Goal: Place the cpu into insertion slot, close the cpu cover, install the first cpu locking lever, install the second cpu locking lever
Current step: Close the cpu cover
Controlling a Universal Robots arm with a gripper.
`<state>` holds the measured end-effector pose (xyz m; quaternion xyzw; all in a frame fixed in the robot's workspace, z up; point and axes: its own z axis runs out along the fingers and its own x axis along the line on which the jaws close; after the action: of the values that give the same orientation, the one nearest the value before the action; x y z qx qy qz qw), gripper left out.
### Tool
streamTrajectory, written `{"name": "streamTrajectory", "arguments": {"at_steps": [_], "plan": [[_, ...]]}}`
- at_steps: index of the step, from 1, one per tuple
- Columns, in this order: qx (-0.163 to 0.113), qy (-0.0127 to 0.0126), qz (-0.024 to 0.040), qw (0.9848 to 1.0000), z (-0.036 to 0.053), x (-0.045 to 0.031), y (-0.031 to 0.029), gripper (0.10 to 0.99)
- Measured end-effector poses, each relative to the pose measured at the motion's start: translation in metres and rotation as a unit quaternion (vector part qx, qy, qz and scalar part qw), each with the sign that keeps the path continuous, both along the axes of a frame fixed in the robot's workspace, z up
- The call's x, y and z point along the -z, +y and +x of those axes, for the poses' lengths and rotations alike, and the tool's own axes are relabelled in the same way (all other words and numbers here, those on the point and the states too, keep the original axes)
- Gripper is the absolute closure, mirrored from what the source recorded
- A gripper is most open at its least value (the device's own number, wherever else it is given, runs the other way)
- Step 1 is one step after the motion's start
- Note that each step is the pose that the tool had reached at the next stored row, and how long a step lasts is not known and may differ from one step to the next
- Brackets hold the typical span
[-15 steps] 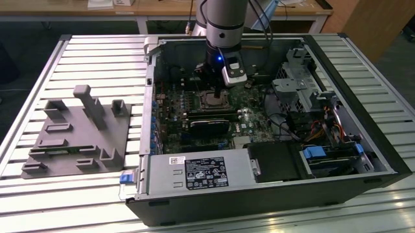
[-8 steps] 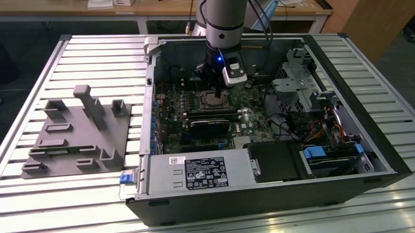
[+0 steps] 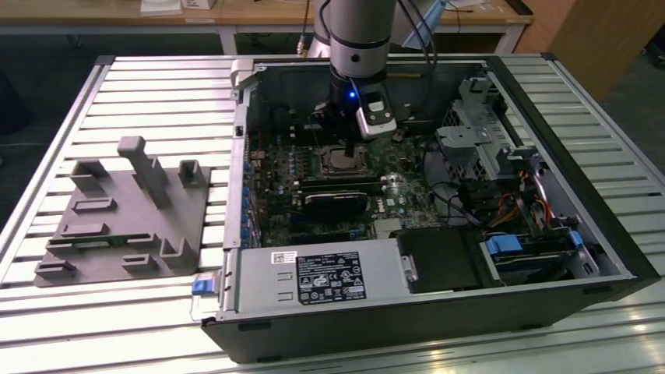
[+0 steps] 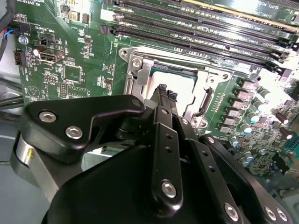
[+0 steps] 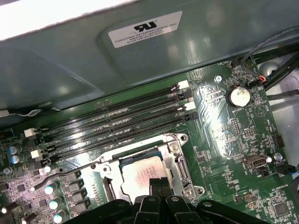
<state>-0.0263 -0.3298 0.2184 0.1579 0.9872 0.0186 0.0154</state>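
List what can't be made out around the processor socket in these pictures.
- Cover, near side: hidden by the gripper in both wrist views.
- Chip: whether the gripper touches it; its own tips block the contact spot in both wrist views.
- Lever: whether it is hooked, too small in the first wrist view.
- Socket in the exterior view: too small and dim to show the chip or cover state.

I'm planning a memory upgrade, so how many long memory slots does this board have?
About 8 memory slots, 4 lying parallel between the cpu and the case wall: one nearest the wall, two in the middle, one nearest the cpu; the rest are on the cpu's other side.
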Motion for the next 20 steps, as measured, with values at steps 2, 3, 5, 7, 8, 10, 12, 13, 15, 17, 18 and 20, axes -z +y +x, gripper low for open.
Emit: {"name": "streamTrajectory", "arguments": {"at_steps": [2, 3, 5, 7, 8, 10, 12, 13, 15, 17, 18, 20], "plan": [[-0.004, -0.0010, 0.0001, 1.0000, 0.0000, 0.0000, 0.0000, 0.980], [-0.006, -0.0017, 0.0000, 1.0000, 0.0000, 0.0000, 0.0000, 0.980], [-0.012, -0.0033, 0.0004, 0.9999, 0.0000, 0.0001, 0.0000, 0.980], [-0.019, -0.0041, 0.0027, 0.9998, -0.0001, 0.0004, -0.0001, 0.980], [-0.023, -0.0043, 0.0040, 0.9997, -0.0001, 0.0006, 0.0000, 0.980], [-0.033, -0.0044, 0.0064, 0.9994, 0.0000, 0.0009, 0.0000, 0.980], [-0.044, -0.0044, 0.0081, 0.9990, -0.0001, 0.0013, 0.0000, 0.980], [-0.048, -0.0044, 0.0084, 0.9988, -0.0005, 0.0016, 0.0000, 0.980], [-0.055, -0.0044, 0.0084, 0.9985, -0.0018, 0.0019, -0.0003, 0.980], [-0.060, -0.0044, 0.0083, 0.9982, -0.0035, 0.0024, -0.0007, 0.980], [-0.063, -0.0044, 0.0084, 0.9980, -0.0043, 0.0027, -0.0009, 0.980], [-0.070, -0.0044, 0.0085, 0.9975, -0.0055, 0.0036, -0.0014, 0.980]]}}
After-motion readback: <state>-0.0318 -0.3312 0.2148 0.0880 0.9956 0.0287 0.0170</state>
